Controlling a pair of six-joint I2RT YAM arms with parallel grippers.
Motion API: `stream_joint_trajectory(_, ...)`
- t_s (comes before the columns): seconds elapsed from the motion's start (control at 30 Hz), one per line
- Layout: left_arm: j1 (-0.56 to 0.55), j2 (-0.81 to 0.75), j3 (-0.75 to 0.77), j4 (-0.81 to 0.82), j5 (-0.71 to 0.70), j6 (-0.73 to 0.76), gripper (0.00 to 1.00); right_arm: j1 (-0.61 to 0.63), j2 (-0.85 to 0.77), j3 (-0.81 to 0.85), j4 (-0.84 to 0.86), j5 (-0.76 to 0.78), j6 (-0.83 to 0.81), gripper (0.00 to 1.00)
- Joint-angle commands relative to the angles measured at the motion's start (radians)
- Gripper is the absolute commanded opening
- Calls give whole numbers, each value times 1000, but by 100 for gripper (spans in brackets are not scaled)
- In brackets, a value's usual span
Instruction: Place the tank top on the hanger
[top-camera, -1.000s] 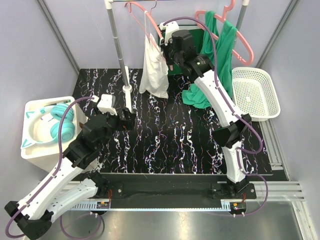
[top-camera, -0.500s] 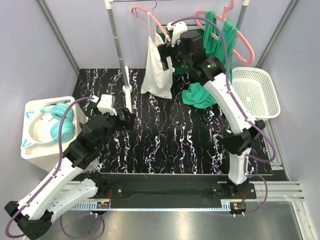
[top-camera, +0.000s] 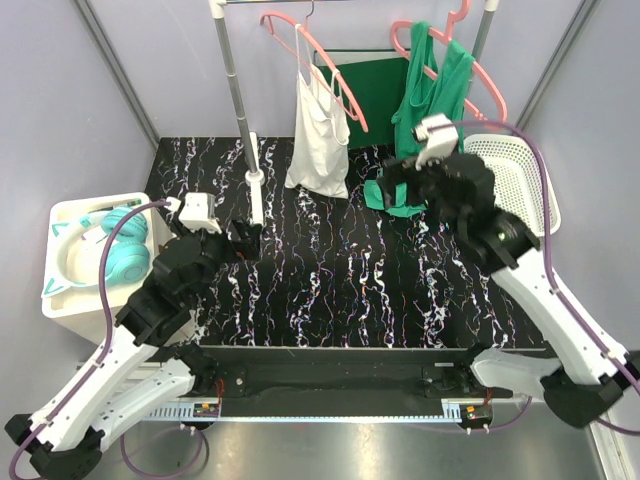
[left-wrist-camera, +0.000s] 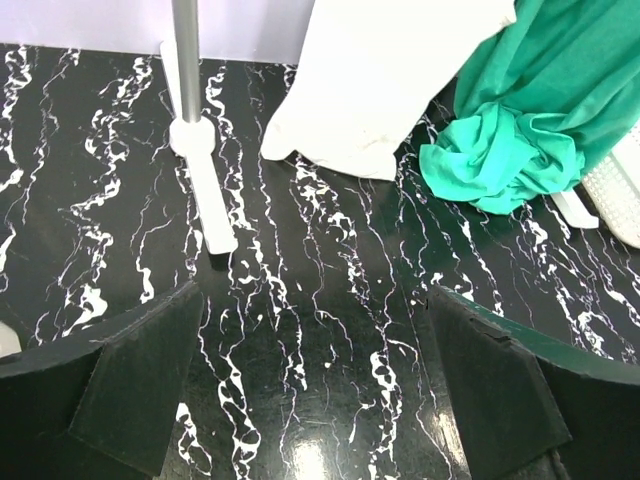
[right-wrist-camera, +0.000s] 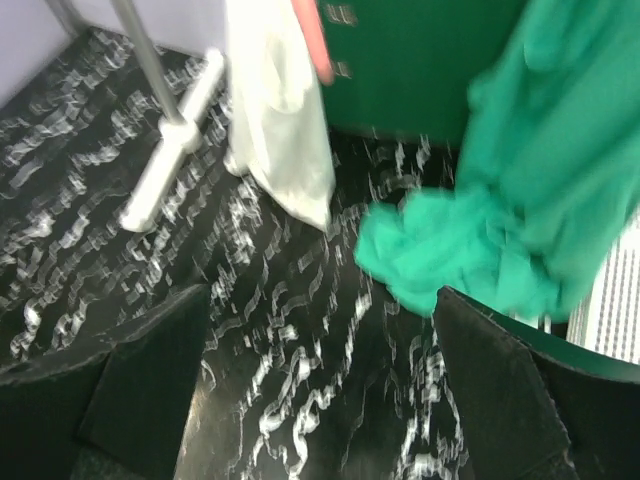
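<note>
Judging job near done: tank top (top-camera: 320, 135) hangs on hanger (top-camera: 345, 100), hooked on rail at back, hem low over counter (top-camera: 340, 270). Right gripper (top-camera: 397, 178) fingers apart, empty, just beside green cloth heap (left-wrist-camera: 500, 160). Left gripper (top-camera: 245, 238) fingers apart, empty, near rack pole (top-camera: 235, 90) foot. Check both straps seated on hanger shoulders; cannot tell from here. Any retreat: steer clear of garment, avoid snagging green cloth.
</note>
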Motion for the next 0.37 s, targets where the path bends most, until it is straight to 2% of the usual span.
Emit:
stream_joint_trajectory(0.0, 1, -4, -9, 19, -54, -16, 99, -1, -106, -246, 57, 150, 119, 100)
stream_joint_trajectory(0.13, -1, 4, -15, 24, -66, -21, 99, -13, -192, -467, 59, 209, 209, 100)
stream_joint_trajectory(0.33, 1, -5, -23, 22, -49, -18, 99, -20, -297, -630, 68, 258, 347, 100)
